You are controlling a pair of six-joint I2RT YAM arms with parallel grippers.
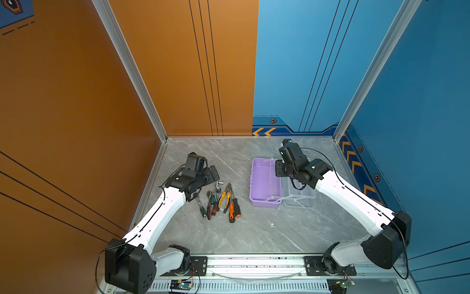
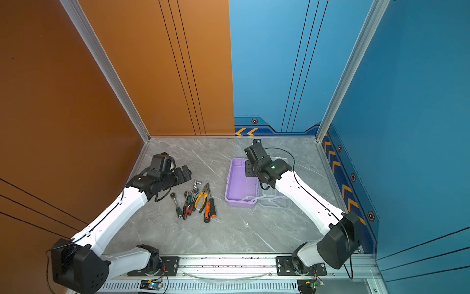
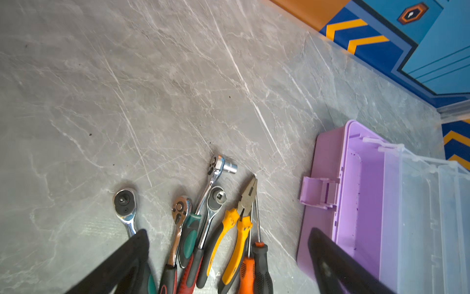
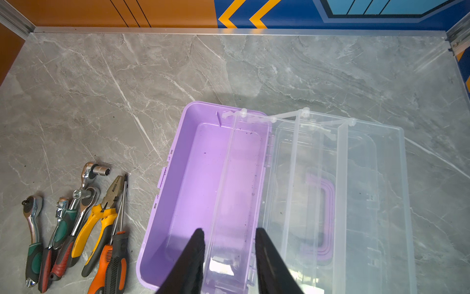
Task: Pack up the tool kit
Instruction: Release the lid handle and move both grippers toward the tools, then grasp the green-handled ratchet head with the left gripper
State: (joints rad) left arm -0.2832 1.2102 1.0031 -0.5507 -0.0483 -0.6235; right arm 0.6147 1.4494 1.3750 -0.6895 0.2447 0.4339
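The lilac case [image 1: 262, 183] [image 4: 188, 178] lies open at the right with a bare floor. Its clear lid [image 1: 300, 201] is folded flat to the right, and the purple handle [image 4: 323, 219] shows through it. My right gripper [image 1: 279, 171] [image 4: 229, 230] hangs part open above the clear inner tray [image 4: 236, 191] over the case's hinge side. The tools lie in a heap left of the case: yellow-handled pliers [image 1: 225, 197] [image 3: 239, 229], an orange screwdriver [image 1: 232, 215], a red-handled tool [image 1: 213, 208] and steel ratchet wrenches [image 3: 124, 206]. My left gripper [image 1: 213, 175] [image 3: 229, 233] hangs wide open and empty above the heap's far end.
The grey marble table [image 1: 254, 229] is walled by an orange panel at the left and back and by a blue panel [image 1: 381, 178] close behind the case's lid. A metal rail [image 1: 254, 262] runs along the front edge.
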